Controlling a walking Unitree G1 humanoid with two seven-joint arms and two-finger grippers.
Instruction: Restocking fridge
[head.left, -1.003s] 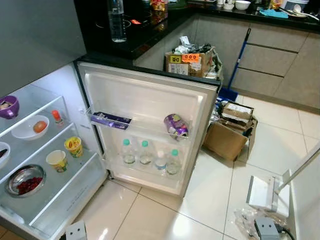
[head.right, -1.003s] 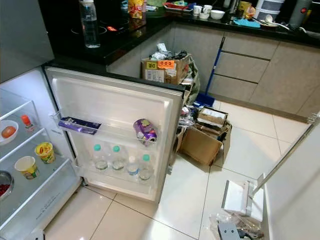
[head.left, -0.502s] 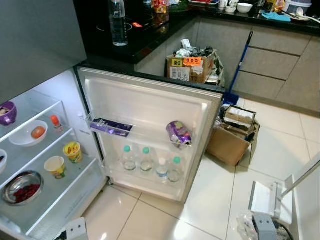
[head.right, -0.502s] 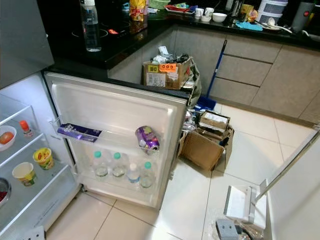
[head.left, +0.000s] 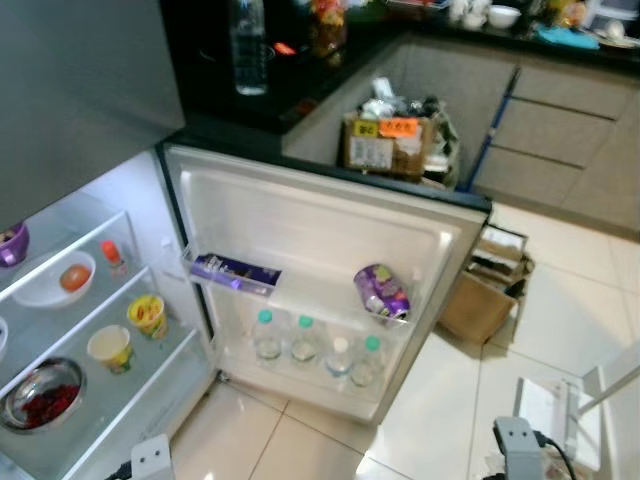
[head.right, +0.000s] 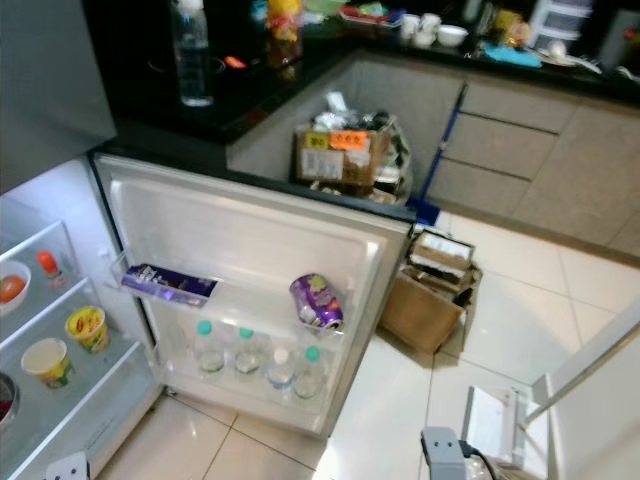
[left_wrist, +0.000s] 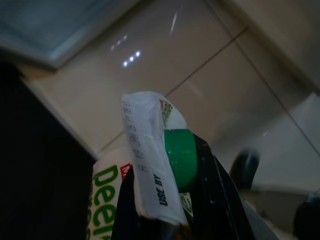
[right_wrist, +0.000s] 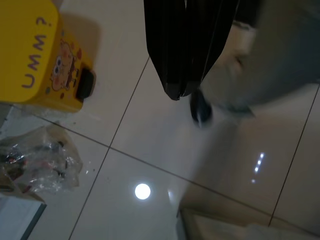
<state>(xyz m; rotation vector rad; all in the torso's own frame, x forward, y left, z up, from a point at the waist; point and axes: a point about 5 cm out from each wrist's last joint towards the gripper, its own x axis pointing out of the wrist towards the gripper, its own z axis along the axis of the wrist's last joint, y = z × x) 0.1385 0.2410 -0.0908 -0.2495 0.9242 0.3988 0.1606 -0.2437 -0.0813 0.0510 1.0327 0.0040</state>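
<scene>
The fridge stands open, its door (head.left: 320, 215) swung towards me. On the door's upper shelf lie a purple box (head.left: 236, 271) and a purple can (head.left: 381, 292); several water bottles (head.left: 316, 345) stand in the lower one. The glass shelves on my left hold two printed cups (head.left: 147, 314), a white bowl (head.left: 62, 282), a steel bowl of red bits (head.left: 42, 394) and a purple bowl (head.left: 12, 243). My left gripper (left_wrist: 172, 195) is shut on a white carton (left_wrist: 147, 150) with a green cap (left_wrist: 181, 157), low over the floor. My right gripper (right_wrist: 186, 90) hangs shut over the tiles.
A water bottle (head.left: 250, 50) stands on the black counter behind the door. Cardboard boxes (head.left: 390, 145) and a blue broom (head.left: 495, 120) crowd the corner; another box (head.left: 480, 305) lies past the door's edge. A yellow cartoon container (right_wrist: 37, 55) and a plastic bag (right_wrist: 37, 162) sit by my right gripper.
The whole picture has shifted right and blurred, so the camera has moved. The things in the fridge stay where they were.
</scene>
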